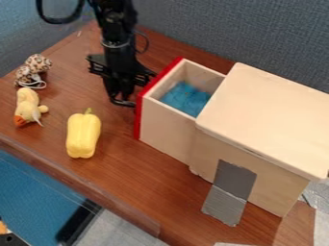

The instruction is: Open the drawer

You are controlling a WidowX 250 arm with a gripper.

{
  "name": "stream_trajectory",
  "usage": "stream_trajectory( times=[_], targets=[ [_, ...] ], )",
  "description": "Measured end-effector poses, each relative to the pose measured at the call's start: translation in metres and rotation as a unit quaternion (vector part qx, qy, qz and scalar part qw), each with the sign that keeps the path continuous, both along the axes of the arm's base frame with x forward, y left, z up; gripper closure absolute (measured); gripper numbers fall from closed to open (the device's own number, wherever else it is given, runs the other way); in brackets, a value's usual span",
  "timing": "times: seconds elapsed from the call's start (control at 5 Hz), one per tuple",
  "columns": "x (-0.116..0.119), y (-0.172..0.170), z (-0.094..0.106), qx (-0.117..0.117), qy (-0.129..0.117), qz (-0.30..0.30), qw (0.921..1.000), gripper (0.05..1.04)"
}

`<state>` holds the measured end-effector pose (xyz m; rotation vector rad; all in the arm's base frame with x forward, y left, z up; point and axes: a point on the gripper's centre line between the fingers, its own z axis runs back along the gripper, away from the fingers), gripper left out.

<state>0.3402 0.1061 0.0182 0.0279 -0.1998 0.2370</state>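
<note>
Evidently, gripper (122, 100) is hanging beside open drawer (166, 132), likely for pulling | grip undeterminable | tape (233, 185) is likely anchoring box (267, 117)

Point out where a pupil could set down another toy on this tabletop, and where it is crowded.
The widest bare patch of table lies between the yellow pepper, the open drawer and the silver tape. A narrow gap separates the pepper from the duck toy. Crowded: beside the drawer's red front, near the gripper, and between duck and spotted toy.
</note>
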Motion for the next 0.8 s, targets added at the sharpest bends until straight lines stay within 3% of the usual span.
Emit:
stream_trajectory(
  times=[0.2, 0.4, 0.6, 0.8],
  targets=[
    [-0.001, 0.01, 0.002, 0.003, -0.001, 0.004, 1.0, 0.485],
    [-0.002, 0.012, 0.003, 0.003, 0.002, 0.001, 1.0, 0.17],
    [0.001, 0.016, 0.034, 0.009, -0.036, -0.002, 0.9993, 0.072],
    [-0.005, 0.021, 0.067, 0.014, -0.056, -0.028, 0.998, 0.077]
  ],
)
